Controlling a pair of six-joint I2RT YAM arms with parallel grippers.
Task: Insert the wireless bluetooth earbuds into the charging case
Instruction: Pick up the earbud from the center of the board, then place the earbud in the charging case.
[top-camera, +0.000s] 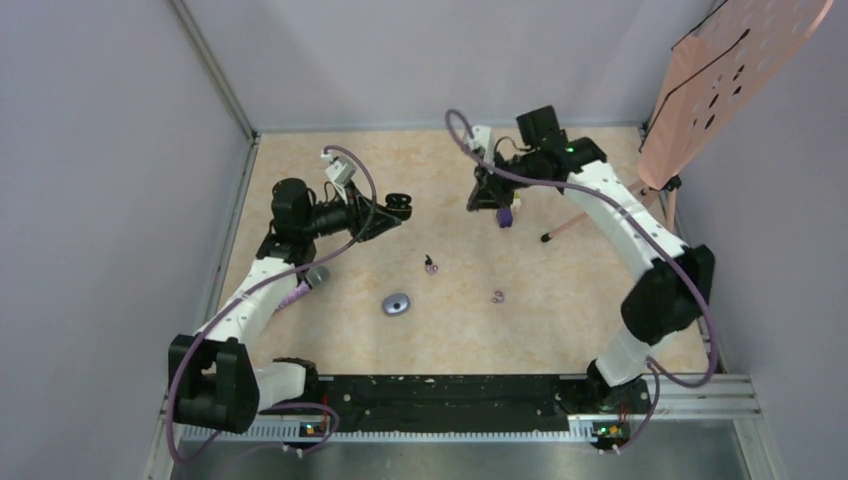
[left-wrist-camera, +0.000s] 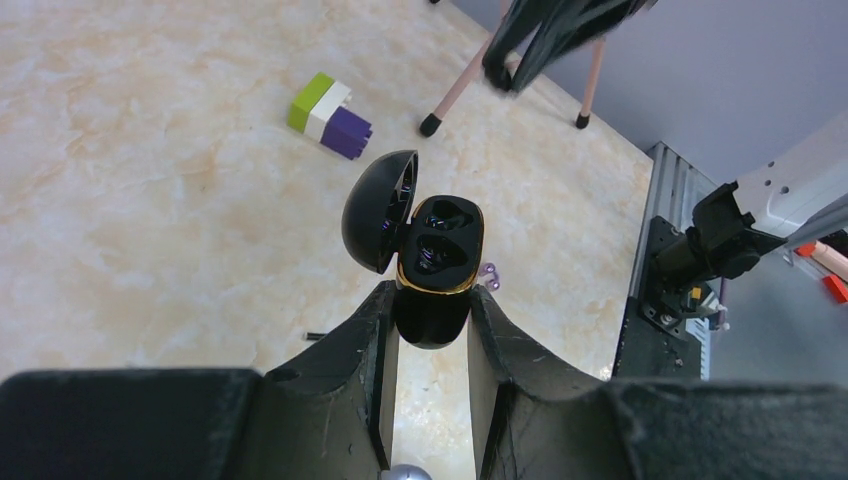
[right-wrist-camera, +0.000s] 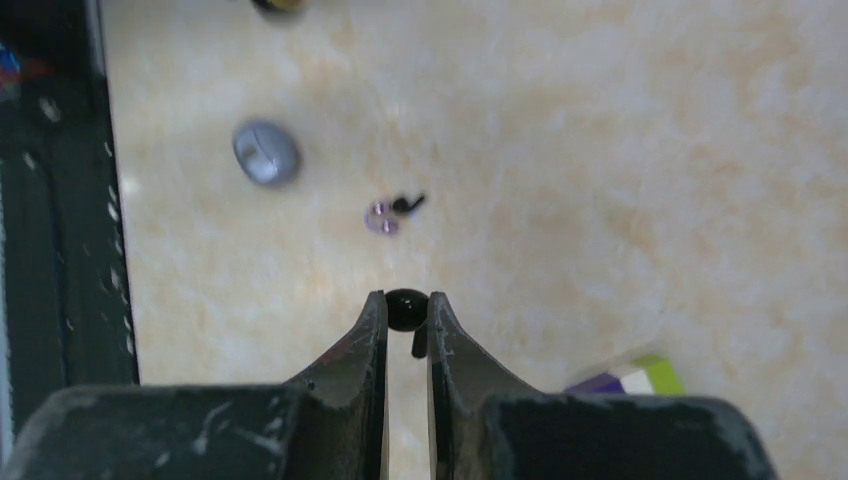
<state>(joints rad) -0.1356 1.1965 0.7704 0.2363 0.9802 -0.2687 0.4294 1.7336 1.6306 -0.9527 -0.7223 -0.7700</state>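
My left gripper (top-camera: 393, 208) (left-wrist-camera: 432, 300) is shut on the black charging case (left-wrist-camera: 436, 262), which has a gold rim. It holds the case above the table with the lid swung open to the left and both sockets empty. My right gripper (top-camera: 488, 200) (right-wrist-camera: 405, 305) is shut on the all-black earbud (right-wrist-camera: 405, 309) at its fingertips, above the table at the back middle. A black earbud lies beside a purple ring-like thing on the table between the arms. Another purple ring-like thing (top-camera: 497, 296) (left-wrist-camera: 488, 272) lies to its right.
A green, white and purple block (top-camera: 507, 215) (left-wrist-camera: 330, 115) (right-wrist-camera: 630, 378) lies under the right gripper. A grey oval object (top-camera: 396, 304) (right-wrist-camera: 266, 152) lies near the front middle. A pink perforated board on thin legs (top-camera: 730, 70) stands at the back right, one leg (top-camera: 565, 228) reaching onto the table.
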